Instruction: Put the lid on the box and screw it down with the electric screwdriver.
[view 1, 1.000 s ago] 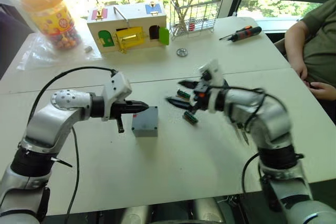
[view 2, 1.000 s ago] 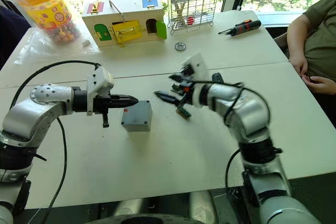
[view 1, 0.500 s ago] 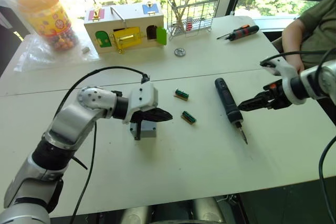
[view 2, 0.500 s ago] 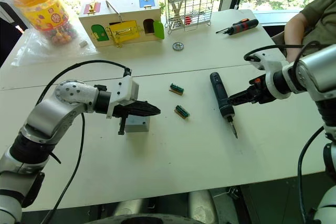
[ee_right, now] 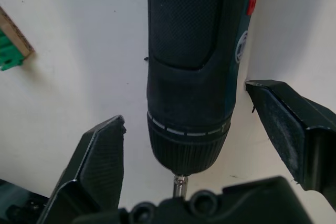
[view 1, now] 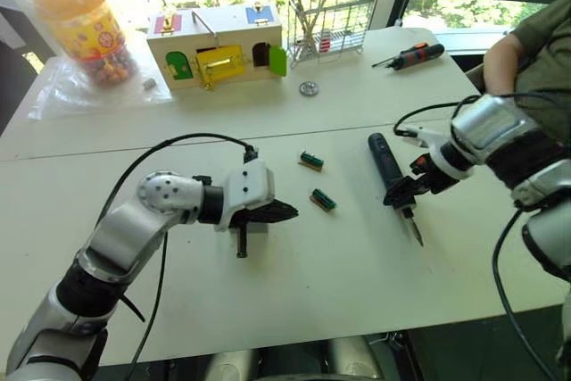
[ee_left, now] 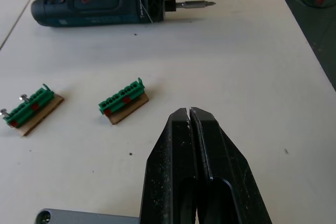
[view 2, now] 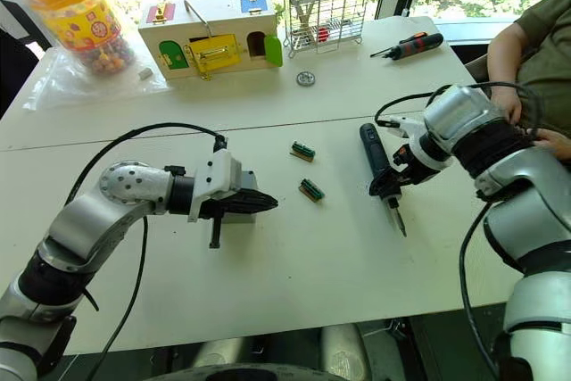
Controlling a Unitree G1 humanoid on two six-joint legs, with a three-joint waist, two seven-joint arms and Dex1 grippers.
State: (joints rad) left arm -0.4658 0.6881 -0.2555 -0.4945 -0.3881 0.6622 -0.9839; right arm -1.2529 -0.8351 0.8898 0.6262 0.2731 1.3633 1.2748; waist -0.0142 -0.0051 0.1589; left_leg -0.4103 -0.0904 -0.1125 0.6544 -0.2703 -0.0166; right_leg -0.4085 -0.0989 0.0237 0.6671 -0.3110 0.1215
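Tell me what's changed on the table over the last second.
The right gripper swung from the middle of the table out to the right, then came in to straddle the electric screwdriver near its bit end, fingers open, not gripping. The left gripper, shut, moved over the box. The screwdriver and the two green terminal blocks stayed put.

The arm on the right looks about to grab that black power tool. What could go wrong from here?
The right gripper straddles the electric screwdriver near its bit end, fingers open, not at the thick handle; closing there, the tool might tip or slip. Its bit points off toward the table edge, so a nudge could roll it away. The left gripper, shut, hovers over the box and could bump it.
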